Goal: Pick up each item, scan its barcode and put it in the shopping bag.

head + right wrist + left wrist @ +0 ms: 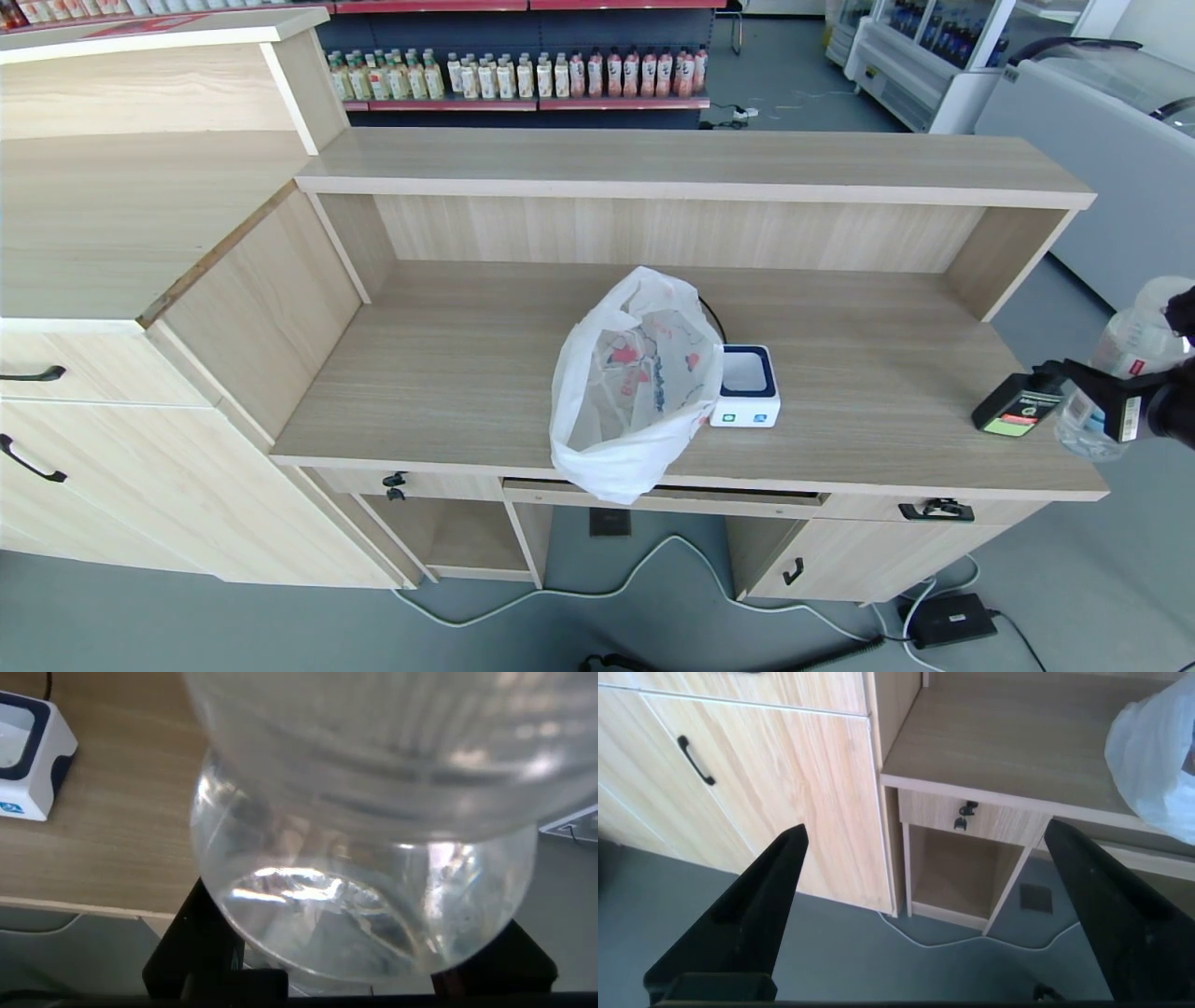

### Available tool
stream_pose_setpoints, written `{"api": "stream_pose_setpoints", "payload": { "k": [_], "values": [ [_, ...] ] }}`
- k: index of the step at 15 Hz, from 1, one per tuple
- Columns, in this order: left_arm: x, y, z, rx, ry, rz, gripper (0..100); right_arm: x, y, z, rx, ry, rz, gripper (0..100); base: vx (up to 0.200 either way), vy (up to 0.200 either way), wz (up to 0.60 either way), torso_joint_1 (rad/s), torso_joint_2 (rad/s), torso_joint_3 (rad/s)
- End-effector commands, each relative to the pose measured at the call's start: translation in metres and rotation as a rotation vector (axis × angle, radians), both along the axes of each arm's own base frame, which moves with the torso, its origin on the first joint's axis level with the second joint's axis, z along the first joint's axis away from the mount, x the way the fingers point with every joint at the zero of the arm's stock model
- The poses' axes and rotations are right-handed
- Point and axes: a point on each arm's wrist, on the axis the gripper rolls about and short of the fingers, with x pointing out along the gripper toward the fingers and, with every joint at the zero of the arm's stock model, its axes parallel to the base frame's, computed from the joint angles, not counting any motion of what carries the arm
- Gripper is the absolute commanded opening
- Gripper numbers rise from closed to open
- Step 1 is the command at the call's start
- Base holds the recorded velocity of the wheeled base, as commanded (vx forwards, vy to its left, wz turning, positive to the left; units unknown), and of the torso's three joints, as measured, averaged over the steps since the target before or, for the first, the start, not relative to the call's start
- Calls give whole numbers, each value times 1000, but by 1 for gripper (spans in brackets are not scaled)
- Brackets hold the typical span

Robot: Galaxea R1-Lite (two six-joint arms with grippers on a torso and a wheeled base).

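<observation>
Clear ribbed plastic bottle [1125, 359], see-through and glossy, with a pale label carrying a red patch. My right hand [1102, 403] is clenched around it. It sits tilted above the right end of the light wooden table [448, 373]. White plastic shopping bag [635, 392] with red and blue print stands open mid-table at the front edge, well apart from the bottle. White box scanner with dark blue rim [747, 385] sits just beside the bag. My left hand [926, 831] is released, fingers spread wide, high before the table's left end.
</observation>
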Motion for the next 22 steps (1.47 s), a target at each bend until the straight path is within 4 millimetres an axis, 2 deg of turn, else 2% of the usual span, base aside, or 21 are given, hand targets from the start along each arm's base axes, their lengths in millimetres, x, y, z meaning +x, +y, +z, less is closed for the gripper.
{"api": "stream_pose_setpoints", "payload": {
  "k": [1, 6, 8, 10, 13, 16, 18, 22],
  "values": [
    [0, 0, 0, 0, -1, -1, 100, 0, 0, 0, 0, 1, -2, 0, 0, 200, 0, -2, 2, 2],
    [0, 0, 0, 1, -1, -13, 100, -2, 0, -3, 2, 12, -3, 0, 0, 200, 0, 11, 0, 0],
    [0, 0, 0, -1, -1, -8, 100, 0, -1, 1, -44, 3, 3, 0, 0, 0, 0, 0, 0, 0],
    [0, 0, 0, -1, -1, -8, 100, 8, -3, 6, -57, -15, 6, 0, 0, 0, 0, 0, 0, 0],
    [0, 0, 0, -1, -1, -8, 100, 40, -12, 25, -123, -84, 15, 0, 0, 0, 0, 0, 0, 0],
    [0, 0, 0, -1, -1, -8, 100, 74, 6, 39, -185, -145, 101, 0, 0, 0, 0, 0, 0, 0],
    [0, 0, 0, -1, -1, -8, 100, 87, 23, 45, -201, -176, 155, 0, 0, 0, 0, 0, 0, 0],
    [0, 0, 0, -1, -1, -10, 100, 82, 33, 28, -242, -131, 191, 0, 0, 0, 0, 0, 0, 0]
  ]
}}
